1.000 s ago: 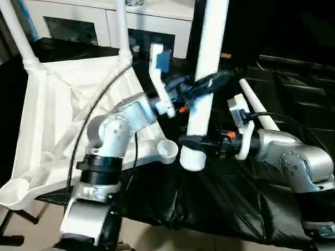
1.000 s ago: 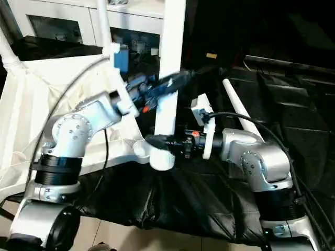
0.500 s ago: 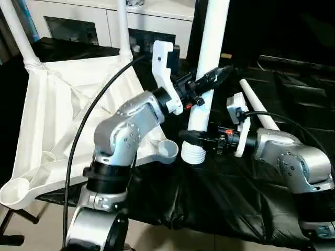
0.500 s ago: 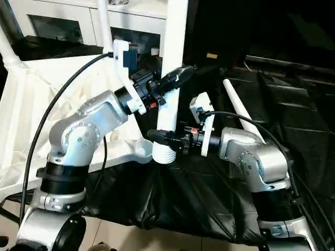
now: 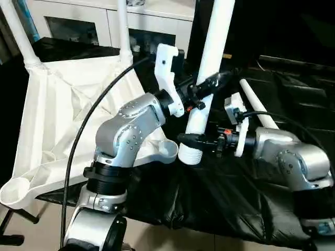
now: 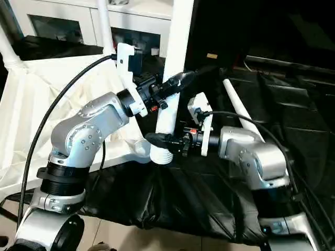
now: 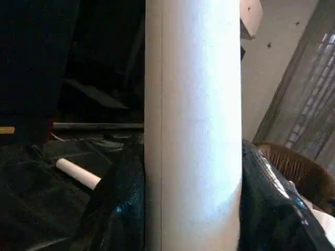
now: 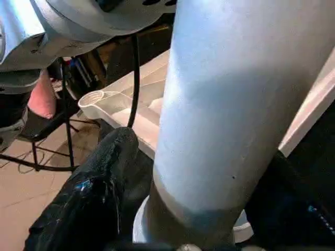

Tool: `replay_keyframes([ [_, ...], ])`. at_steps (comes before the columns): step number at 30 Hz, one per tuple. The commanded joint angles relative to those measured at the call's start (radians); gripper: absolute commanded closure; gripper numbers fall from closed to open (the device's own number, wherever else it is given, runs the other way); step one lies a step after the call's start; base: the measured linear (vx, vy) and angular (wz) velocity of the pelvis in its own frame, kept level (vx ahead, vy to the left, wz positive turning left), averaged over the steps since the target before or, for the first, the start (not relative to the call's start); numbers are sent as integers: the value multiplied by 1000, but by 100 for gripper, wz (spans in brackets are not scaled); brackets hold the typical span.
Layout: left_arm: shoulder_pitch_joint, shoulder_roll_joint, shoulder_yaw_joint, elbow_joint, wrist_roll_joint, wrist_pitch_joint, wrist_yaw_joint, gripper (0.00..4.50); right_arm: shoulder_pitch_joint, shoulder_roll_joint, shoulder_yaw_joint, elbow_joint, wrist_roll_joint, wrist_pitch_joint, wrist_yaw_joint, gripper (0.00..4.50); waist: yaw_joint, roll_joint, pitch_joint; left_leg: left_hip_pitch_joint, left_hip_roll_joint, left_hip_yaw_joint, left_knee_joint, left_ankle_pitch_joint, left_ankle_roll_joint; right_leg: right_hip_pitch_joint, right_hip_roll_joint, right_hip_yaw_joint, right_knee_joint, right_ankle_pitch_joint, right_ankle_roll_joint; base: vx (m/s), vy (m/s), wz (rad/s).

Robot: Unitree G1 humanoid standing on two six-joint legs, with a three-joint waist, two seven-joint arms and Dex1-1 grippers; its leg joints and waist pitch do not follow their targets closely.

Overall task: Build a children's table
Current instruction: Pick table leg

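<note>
Leg upright, ridged collar just beside empty corner socket of tabletop. Left pincer clamps leg mid-shaft; right pincer brackets leg above collar, grip uncertain. Step: seating third leg. Next: shift collar over socket, press down.

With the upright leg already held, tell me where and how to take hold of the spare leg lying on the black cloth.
Grip the spare leg at mid-shaft, coming down from above. It lies flat on the black cloth, a slim round tube, so the right pincer can straddle it across its width.

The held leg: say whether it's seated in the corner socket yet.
Not seated. The leg's ridged collar hangs beside the open corner socket, tilted, below both tools.
</note>
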Motion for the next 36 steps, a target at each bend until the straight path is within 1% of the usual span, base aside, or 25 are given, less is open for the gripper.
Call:
replay_keyframes([
  [1,-11,8,-9,9,5,4,-4,269,-25,-13,9,7,-12,-19,14,138,0,-13,-72,0,26,0,-53,39,64,67,-63,32,-52,94,-247,0,0,0],
  [7,-8,9,-11,7,3,4,-11,269,-33,-9,20,25,-22,-36,19,138,1,-13,-72,1,26,1,-52,45,66,67,-63,32,-51,106,-253,0,0,0],
  [8,-8,9,-11,7,2,5,-13,269,-34,-6,21,28,-24,-38,19,167,1,-13,-72,1,26,0,-52,45,68,67,-63,32,-51,106,-254,0,0,0],
  [11,-7,9,-10,5,0,7,-13,269,-33,-3,23,28,-24,-38,21,178,2,-14,-72,0,26,0,-52,40,65,67,-63,32,-52,93,-253,0,0,0],
  [12,-8,10,-9,6,-1,8,-13,269,-32,-2,27,30,-27,-40,25,192,2,-14,-72,0,26,1,-52,40,64,67,-63,32,-52,94,-251,0,0,0],
  [13,-9,11,-8,7,-2,9,-13,269,-32,-2,30,31,-29,-42,27,217,2,-14,-72,1,26,0,-52,38,65,67,-63,32,-52,93,-251,0,0,0],
  [15,-11,11,-6,7,-6,10,-11,269,-30,-2,32,34,-30,-45,26,217,2,-13,-72,0,26,0,-52,40,66,67,-63,33,-51,97,-252,0,0,0],
  [16,-11,10,-5,7,-7,11,-11,269,-30,-2,32,34,-31,-45,26,227,2,-14,-72,0,25,1,-52,44,67,67,-63,32,-51,102,-254,0,0,0],
  [17,-12,9,-3,8,-9,12,-8,269,-29,-1,33,37,-32,-48,25,227,2,-13,-73,0,25,1,-52,43,67,67,-63,32,-51,102,-254,0,0,0],
  [18,-12,9,-2,7,-10,14,-7,269,-27,-1,33,38,-35,-50,22,249,2,-13,-72,1,26,0,-52,40,68,66,-63,32,-51,99,-254,0,0,0],
  [21,-12,9,0,8,-9,15,-5,269,-25,2,34,41,-39,-52,15,251,2,-13,-72,0,25,1,-52,37,66,67,-63,32,-52,97,-255,0,0,0],
  [24,-18,13,-2,13,15,9,13,269,-19,9,31,40,-44,-52,3,256,2,-12,-72,0,25,0,-52,34,64,67,-63,32,-52,92,-253,0,0,0],
  [25,-17,15,-4,11,12,11,8,234,-18,10,30,40,-45,-53,1,256,2,-11,-72,0,26,0,-52,34,64,67,-63,32,-52,91,-252,0,0,0],
  [26,-17,16,-5,9,10,13,3,213,-17,12,30,40,-45,-54,0,256,2,-11,-72,1,26,0,-52,35,63,67,-63,32,-52,92,-252,0,0,0],
  [27,-15,16,-4,5,2,10,-8,213,-12,22,27,39,-44,-59,-10,256,2,-11,-72,0,26,0,-52,33,62,67,-63,32,-52,91,-252,0,0,0],
  [28,-14,14,-1,4,-2,6,-12,199,-10,28,25,38,-42,-61,-15,257,2,-11,-72,0,25,0,-53,35,61,67,-63,32,-52,91,-252,0,0,0],
  [30,-14,6,5,6,7,-32,-9,182,-5,48,14,37,-40,-69,-42,257,2,-11,-72,-1,25,-1,-53,40,61,66,-63,32,-51,98,-253,0,0,0],
  [31,-14,2,8,7,24,-73,-2,171,-2,65,4,40,-43,-78,-68,257,2,-10,-73,0,26,-1,-53,40,61,67,-64,32,-51,103,-254,0,0,0],
  [33,-13,-1,9,7,42,-112,5,164,0,81,-4,45,-48,-89,-94,259,1,-10,-73,1,27,-1,-54,33,57,66,-65,32,-53,99,-251,0,0,0],
  [34,-10,-12,13,-1,98,-177,72,164,1,121,-30,61,-65,-117,-173,259,1,-7,-73,1,28,-2,-54,35,54,65,-64,32,-52,103,-248,0,0,0],
  [36,-7,-19,13,-10,144,-209,136,164,2,158,-59,76,-74,-139,-245,259,-3,-8,-73,0,29,-3,-55,31,45,65,-66,31,-52,101,-239,0,0,0],
])
